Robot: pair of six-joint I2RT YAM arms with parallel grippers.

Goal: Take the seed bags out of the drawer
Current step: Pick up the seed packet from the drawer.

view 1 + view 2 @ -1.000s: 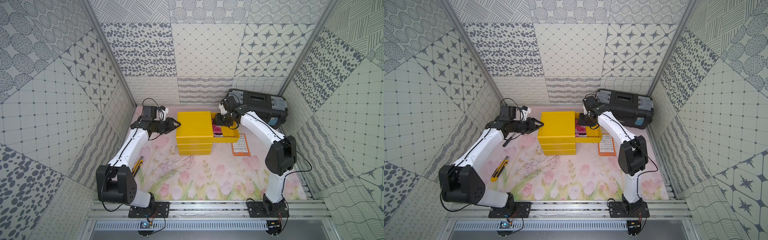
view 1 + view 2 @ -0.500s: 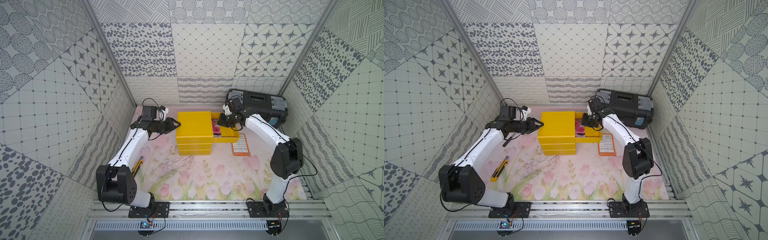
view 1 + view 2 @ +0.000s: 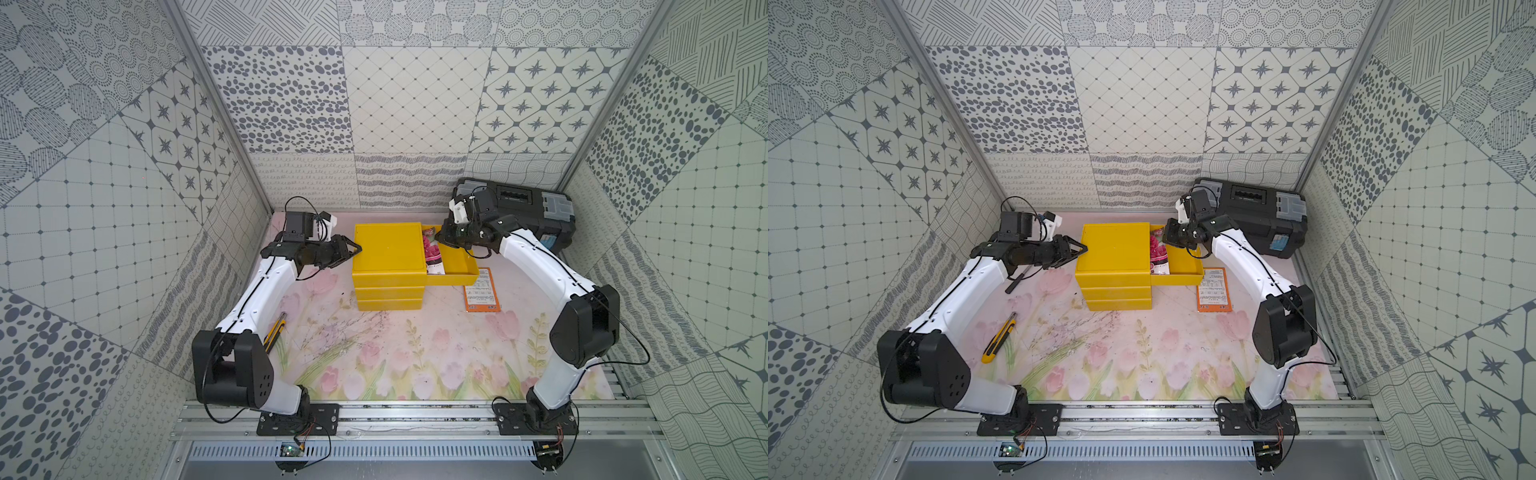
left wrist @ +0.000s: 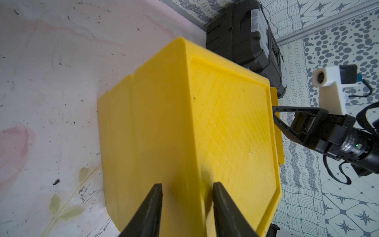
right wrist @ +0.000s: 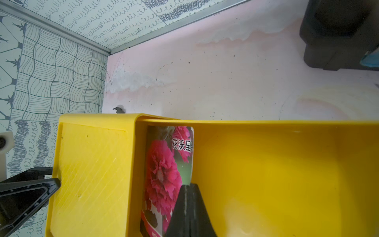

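Note:
The yellow drawer [image 3: 457, 268] [image 3: 1183, 275] stands pulled out to the right of the yellow three-drawer cube [image 3: 388, 249]. Inside it a seed bag [image 3: 433, 255] [image 5: 164, 164] with red flowers lies against the cube, part of it under the cube's top. My right gripper [image 3: 441, 240] [image 5: 187, 185] reaches into the drawer, jaws shut on that bag's far edge. A second, orange-edged seed bag [image 3: 482, 291] [image 3: 1213, 289] lies flat on the mat just in front of the drawer. My left gripper [image 3: 356, 249] [image 4: 186, 186] is open, its fingers straddling the cube's upper left edge.
A black toolbox [image 3: 523, 208] stands at the back right, close behind my right arm. A yellow utility knife [image 3: 998, 338] lies on the floral mat at the left. A thin dark tool [image 3: 1017, 280] lies under my left forearm.
My right gripper's jaws have closed at the edge of the bag in the drawer, and that arm's elbow has swung slightly right. The left arm has not moved.

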